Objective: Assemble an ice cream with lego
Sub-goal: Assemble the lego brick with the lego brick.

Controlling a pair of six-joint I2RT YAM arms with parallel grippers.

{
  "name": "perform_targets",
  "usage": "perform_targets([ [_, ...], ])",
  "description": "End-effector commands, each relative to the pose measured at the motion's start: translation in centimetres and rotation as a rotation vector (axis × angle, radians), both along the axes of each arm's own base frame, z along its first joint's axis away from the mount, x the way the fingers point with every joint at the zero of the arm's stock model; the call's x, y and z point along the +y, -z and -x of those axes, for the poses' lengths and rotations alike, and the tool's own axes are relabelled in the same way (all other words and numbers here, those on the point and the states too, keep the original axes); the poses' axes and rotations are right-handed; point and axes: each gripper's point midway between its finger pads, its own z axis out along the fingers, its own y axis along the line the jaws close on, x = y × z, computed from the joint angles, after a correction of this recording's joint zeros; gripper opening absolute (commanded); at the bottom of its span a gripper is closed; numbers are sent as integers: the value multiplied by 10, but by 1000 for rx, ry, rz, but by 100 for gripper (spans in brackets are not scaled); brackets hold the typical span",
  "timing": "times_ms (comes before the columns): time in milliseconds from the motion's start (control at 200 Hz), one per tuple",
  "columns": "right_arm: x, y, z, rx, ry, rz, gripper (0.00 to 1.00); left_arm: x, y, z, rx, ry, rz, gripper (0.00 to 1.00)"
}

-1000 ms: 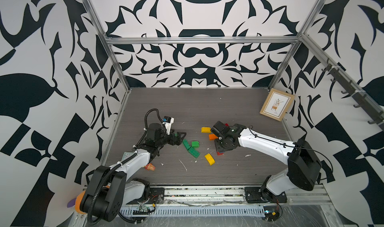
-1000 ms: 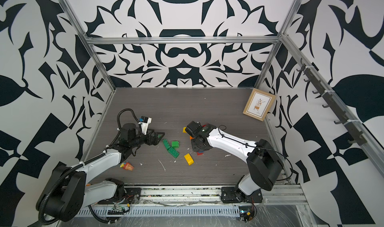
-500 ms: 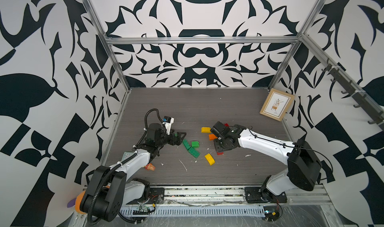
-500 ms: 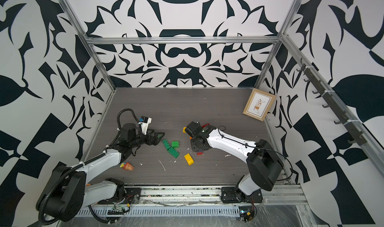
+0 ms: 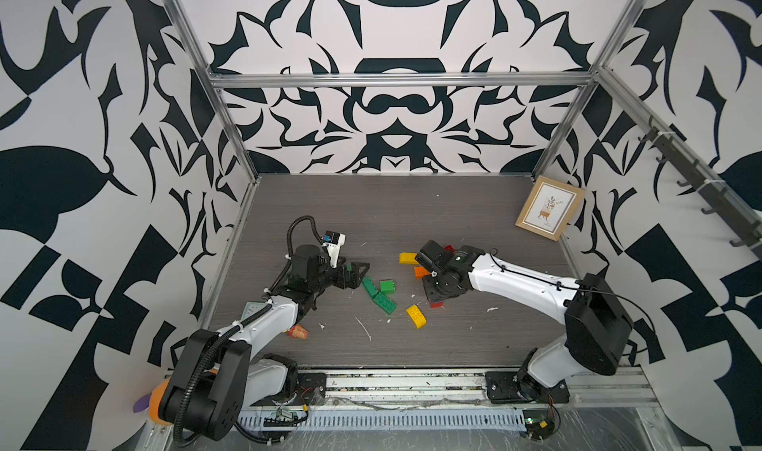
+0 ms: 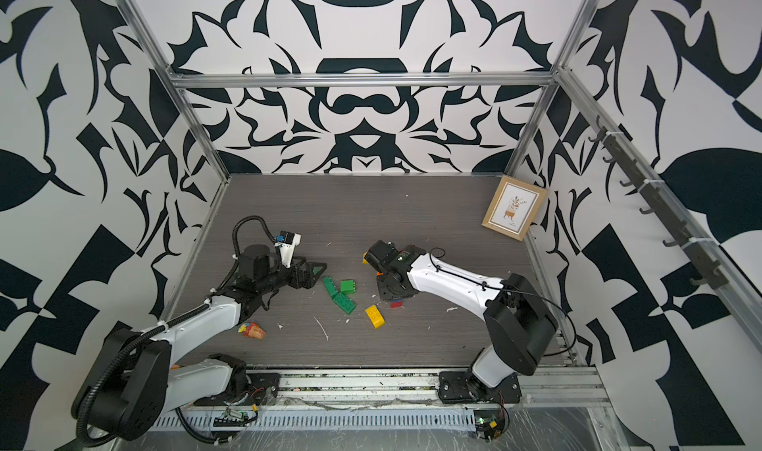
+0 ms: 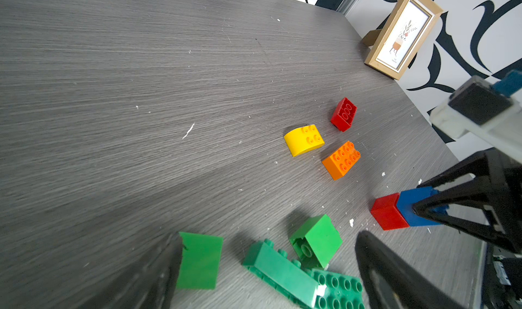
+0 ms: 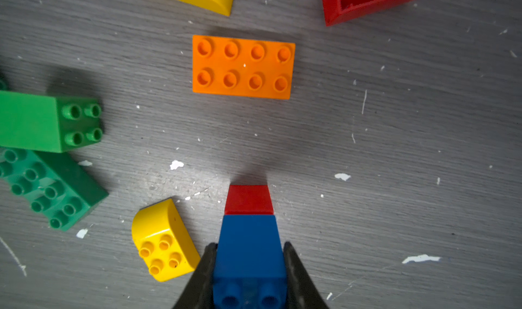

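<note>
Right gripper (image 8: 249,246) pinches the blue brick (image 8: 250,262), red brick (image 8: 248,199) beneath, on the tabletop (image 5: 412,205). Likely best: carry it level over the orange brick (image 8: 243,66) at 11 o'clock, then press straight down. Left gripper (image 5: 355,275) is spread, at 9 o'clock.

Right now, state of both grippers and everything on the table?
left gripper: open above a green brick, not clamping it.
right gripper: shut on the blue brick.
blue brick: held, stacked on a red brick.
orange brick: flat, studs up.
loose red brick: on its side, underside showing.
yellow dome bricks: both loose.
bright green brick: on its side.
dark green brick: studs up.
long green brick: loose.
picture frame: upright by the wall.
</note>
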Motion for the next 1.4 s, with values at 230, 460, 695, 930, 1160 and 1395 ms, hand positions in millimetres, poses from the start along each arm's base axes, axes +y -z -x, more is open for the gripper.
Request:
perform_targets([
  [230, -16, 39, 32, 169, -9, 90, 10, 0, 1, 1, -2, 0, 2, 99],
  [460, -42, 58, 44, 152, 42, 163, 2, 0, -1, 1, -7, -1, 2, 99],
  [695, -42, 77, 47, 119, 55, 169, 0, 0, 0, 1, -8, -3, -1, 99],
  [930, -37, 43, 21, -8, 47, 158, 0, 1, 1, 1, -7, -4, -2, 99],
  [1160, -27, 12, -5, -131, 43, 117, 0, 1, 1, 0, -8, -7, -5, 99],
  [1395, -33, 9, -10, -161, 60, 100, 0, 1, 1, 0, -8, -10, -8, 99],
])
